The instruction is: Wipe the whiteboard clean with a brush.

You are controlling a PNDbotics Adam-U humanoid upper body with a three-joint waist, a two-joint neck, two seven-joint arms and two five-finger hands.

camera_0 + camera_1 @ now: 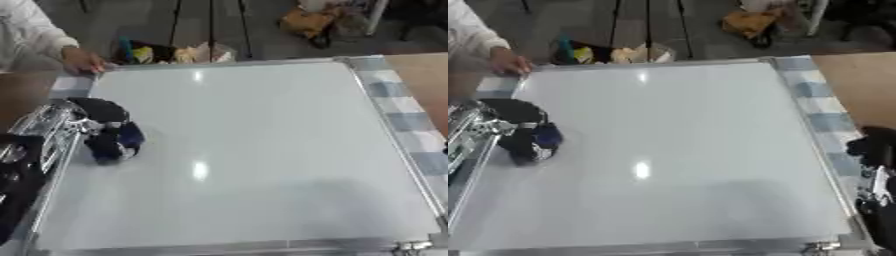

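White rectangular whiteboard with a silver frame [254, 150] covers the tabletop. Left eye view: the black and silver left hand [103, 131] rests at its left edge, fingers curled round a dark blue brush [131, 136]. A person's hand [83, 61] touches the far left corner. Right eye view: the black and silver right hand [877, 150] sits beside the right edge; I cannot tell its fingers' state.

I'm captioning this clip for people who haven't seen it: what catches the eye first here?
The big whiteboard fills nearly the whole view and looks blank, with ceiling lights glinting on it. At its left edge the robot's left hand sits on the board, fingers curled round a dark blue brush. A person's hand rests on the far left corner.
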